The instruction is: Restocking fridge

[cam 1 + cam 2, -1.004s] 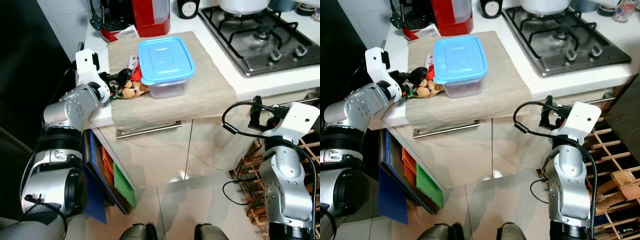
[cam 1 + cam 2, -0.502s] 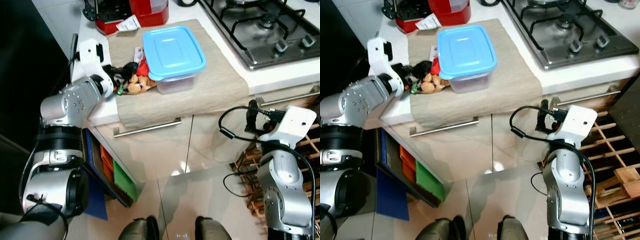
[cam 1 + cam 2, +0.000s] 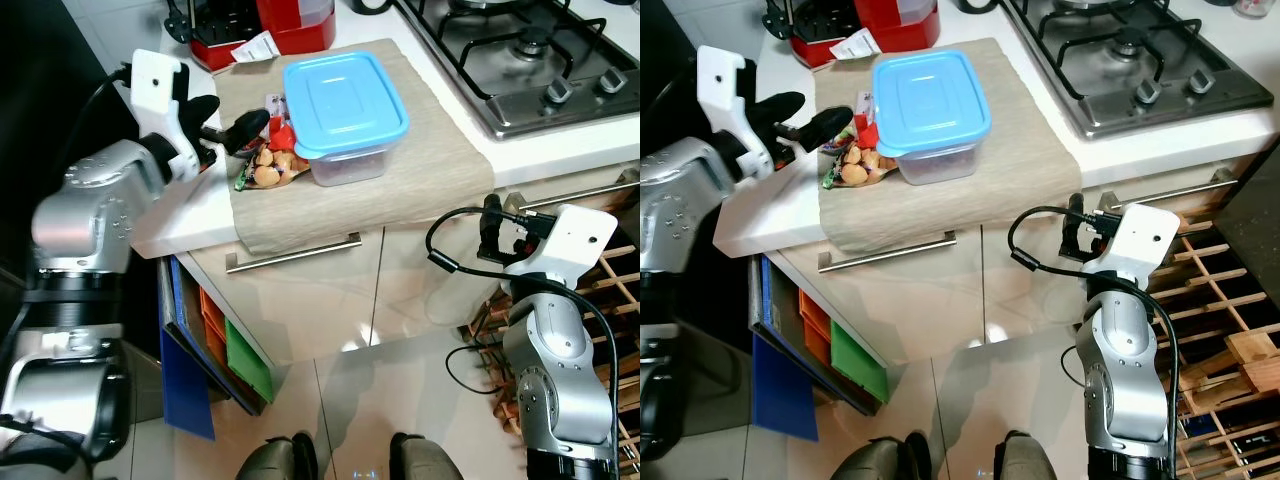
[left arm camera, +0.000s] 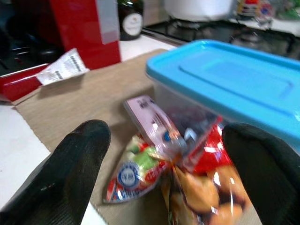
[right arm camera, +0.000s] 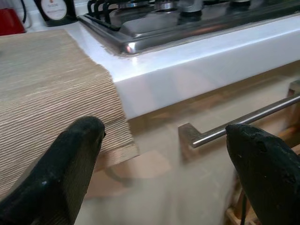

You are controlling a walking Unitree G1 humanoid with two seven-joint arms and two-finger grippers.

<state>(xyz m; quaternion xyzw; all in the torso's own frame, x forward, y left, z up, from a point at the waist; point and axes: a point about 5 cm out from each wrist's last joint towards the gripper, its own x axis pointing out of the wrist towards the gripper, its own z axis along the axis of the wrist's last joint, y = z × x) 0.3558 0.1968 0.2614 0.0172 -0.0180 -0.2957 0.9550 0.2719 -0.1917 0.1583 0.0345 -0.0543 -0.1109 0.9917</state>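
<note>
The left pincer (image 3: 222,122), wide open and empty, should probably drop straight over the snack bag (image 3: 265,170) beside the blue-lidded box (image 3: 343,100).

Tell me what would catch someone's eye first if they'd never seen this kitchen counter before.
Probably the clear container with a bright blue lid, sitting on the beige cloth that drapes over the counter edge. Right beside it lies a colourful snack bag, with the left gripper open just over the counter next to it. The right gripper hangs lower, in front of the cabinet.
</note>
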